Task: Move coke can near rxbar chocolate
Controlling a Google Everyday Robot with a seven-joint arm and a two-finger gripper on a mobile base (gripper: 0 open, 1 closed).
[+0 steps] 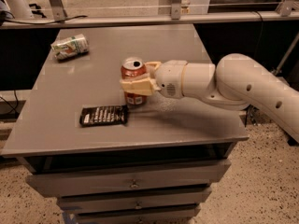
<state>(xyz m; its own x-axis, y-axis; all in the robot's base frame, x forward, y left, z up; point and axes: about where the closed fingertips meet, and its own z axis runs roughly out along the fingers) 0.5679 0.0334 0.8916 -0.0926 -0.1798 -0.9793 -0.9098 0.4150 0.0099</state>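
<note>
The coke can (132, 71), red-orange with a silver top, stands upright near the middle of the grey table (112, 129). My gripper (135, 85) reaches in from the right and is shut on the can, its pale fingers (140, 86) wrapped across the can's middle. The rxbar chocolate (103, 115), a flat dark wrapper with white lettering, lies flat just left of and in front of the can, its right end close to the can's base. My white arm (233, 85) stretches away to the right.
A dented white-and-green can (69, 46) lies on its side at the table's far left corner. Drawers (133, 183) sit under the tabletop. A rail (154, 18) runs behind the table. The table's front edge is close to the bar.
</note>
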